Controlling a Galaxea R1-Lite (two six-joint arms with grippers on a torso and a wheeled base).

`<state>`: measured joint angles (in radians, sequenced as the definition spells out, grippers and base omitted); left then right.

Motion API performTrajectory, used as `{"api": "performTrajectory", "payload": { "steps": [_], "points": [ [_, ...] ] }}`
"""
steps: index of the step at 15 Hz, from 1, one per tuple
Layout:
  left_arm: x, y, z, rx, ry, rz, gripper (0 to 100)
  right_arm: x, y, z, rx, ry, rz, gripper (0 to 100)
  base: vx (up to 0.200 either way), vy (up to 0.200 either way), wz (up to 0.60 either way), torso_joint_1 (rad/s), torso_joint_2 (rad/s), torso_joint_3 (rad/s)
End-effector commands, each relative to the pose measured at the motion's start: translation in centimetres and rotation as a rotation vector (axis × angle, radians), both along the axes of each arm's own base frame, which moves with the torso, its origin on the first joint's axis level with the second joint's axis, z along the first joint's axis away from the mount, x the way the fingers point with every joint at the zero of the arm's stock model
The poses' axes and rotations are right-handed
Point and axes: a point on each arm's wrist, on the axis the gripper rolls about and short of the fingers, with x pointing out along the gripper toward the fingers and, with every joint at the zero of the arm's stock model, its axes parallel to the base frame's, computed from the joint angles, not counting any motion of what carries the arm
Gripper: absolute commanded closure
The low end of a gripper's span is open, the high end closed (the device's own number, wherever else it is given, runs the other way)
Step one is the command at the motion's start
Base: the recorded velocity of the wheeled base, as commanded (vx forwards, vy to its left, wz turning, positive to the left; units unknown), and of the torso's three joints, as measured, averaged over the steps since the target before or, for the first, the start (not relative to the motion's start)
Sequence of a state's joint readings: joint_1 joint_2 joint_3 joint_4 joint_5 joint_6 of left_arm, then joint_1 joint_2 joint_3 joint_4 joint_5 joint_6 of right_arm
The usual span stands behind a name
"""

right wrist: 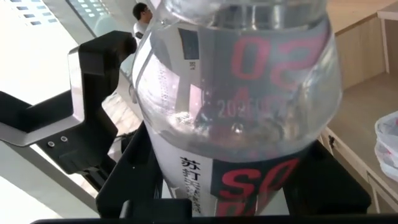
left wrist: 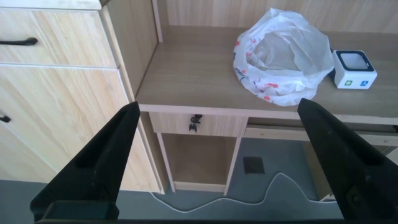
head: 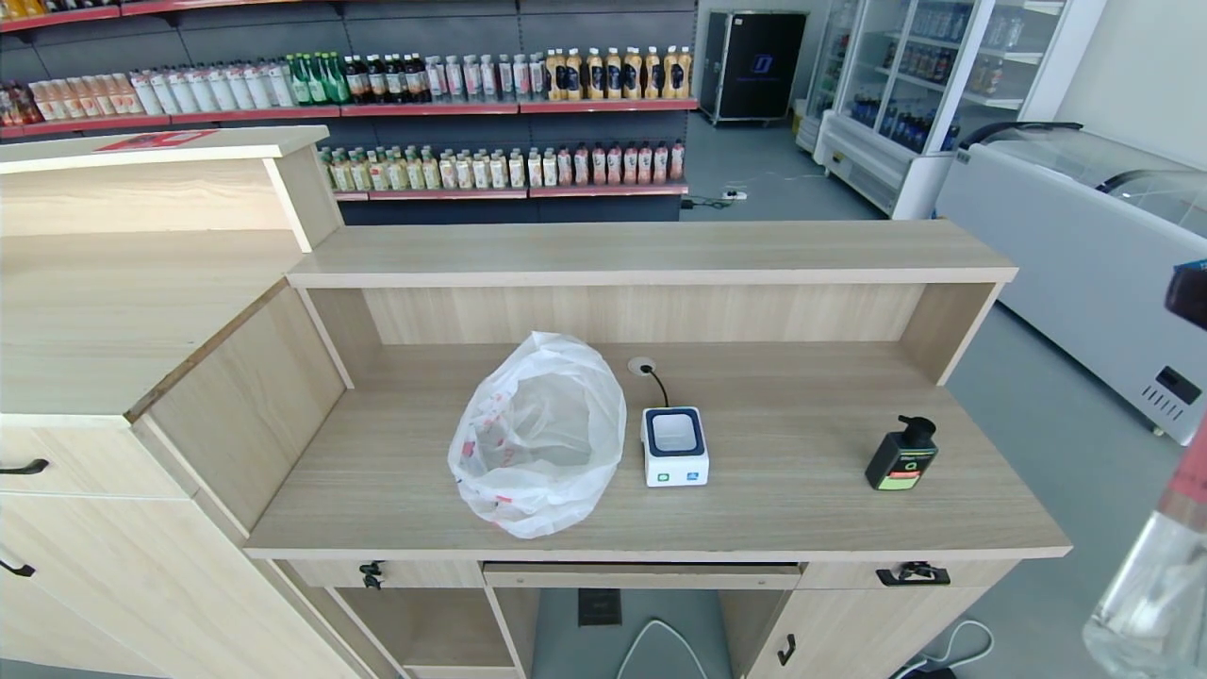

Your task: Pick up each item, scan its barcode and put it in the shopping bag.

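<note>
The right jaws are clamped around a clear bottle (right wrist: 242, 93) with red lettering on its label, and the bottle's body sits squarely between them. From the head view that bottle (head: 1150, 585) hangs tilted in the air off the right end of the tabletop (head: 801, 509), out past its front corner and touching nothing on it.

The left jaws are spread wide with nothing between them. They sit out in front of the tabletop's front edge, towards its left end and over the floor. A small drawer (left wrist: 196, 123) with a black handle shows in the gap between the 2 fingers (left wrist: 93, 168).

Ahead of the left jaws and off to their right, the shopping bag (left wrist: 283, 56) stands on the tabletop with its mouth gaping open. It is white, see-through plastic with red print. Just beyond it, further from the left jaws, is the white scanner (head: 674, 445), its window facing up and its cable running back to a hole in the tabletop.

A black pump bottle (head: 902, 455) stands upright between the scanner and the right jaws. It is well apart from the scanner and further still from the held bottle. The bag and the scanner both lie well apart from the right jaws.
</note>
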<state>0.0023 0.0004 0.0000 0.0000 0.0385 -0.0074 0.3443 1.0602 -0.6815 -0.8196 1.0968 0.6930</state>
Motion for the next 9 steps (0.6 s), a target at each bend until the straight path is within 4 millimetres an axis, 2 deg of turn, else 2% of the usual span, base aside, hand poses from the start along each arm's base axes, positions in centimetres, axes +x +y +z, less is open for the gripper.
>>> {"api": "performTrajectory", "payload": {
  "steps": [1,9],
  "points": [
    [0.00,0.00,0.00,0.000,0.000,0.002,0,0.33,0.11,0.00,-0.002,0.007,-0.002,100,0.000,0.000,0.00,0.000,0.00,0.000],
    [0.00,0.00,0.00,0.000,0.000,0.001,0,-0.16,0.37,0.25,-0.002,-0.042,0.029,100,0.000,0.000,0.00,0.000,0.00,0.000]
  ]
}}
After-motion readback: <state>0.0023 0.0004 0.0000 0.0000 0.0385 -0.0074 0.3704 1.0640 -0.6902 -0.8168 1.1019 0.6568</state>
